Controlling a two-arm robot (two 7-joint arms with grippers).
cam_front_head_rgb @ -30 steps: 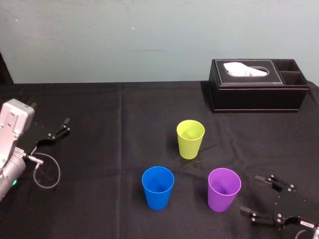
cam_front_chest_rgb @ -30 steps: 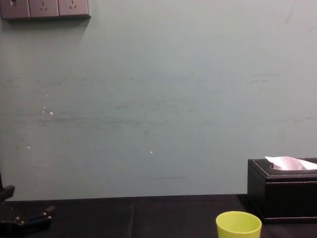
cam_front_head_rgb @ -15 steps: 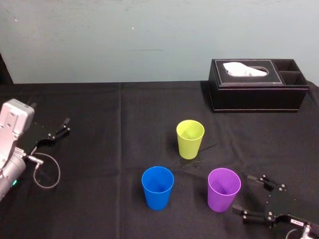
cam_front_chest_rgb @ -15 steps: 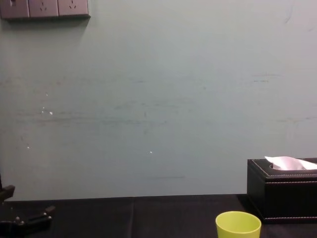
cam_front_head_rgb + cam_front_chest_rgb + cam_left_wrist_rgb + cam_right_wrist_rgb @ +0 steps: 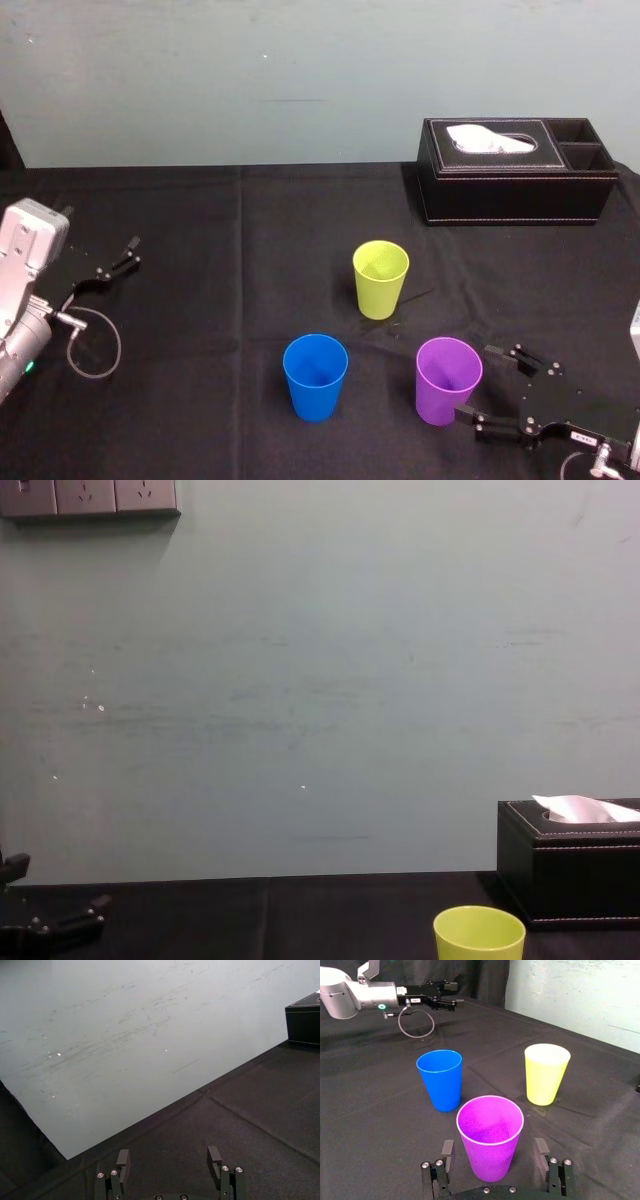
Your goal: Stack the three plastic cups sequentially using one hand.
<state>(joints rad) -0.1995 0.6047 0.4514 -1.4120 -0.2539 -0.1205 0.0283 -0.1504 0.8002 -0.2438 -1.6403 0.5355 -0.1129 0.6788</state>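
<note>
Three plastic cups stand upright and apart on the black cloth: a yellow-green cup farthest back, a blue cup at the front left and a purple cup at the front right. My right gripper lies low at the purple cup's right side, open. In the right wrist view the purple cup stands between the two fingers of the right gripper, with a gap on each side; behind it are the blue cup and the yellow-green cup. My left gripper rests open at the far left.
A black stitched tissue box stands at the back right, well behind the cups. A looped cable lies beside the left arm. The black tablecloth runs back to a pale wall.
My right gripper has slid left along the table toward the purple cup, so its fingers now flank the cup. The cups and the left arm have stayed put.
</note>
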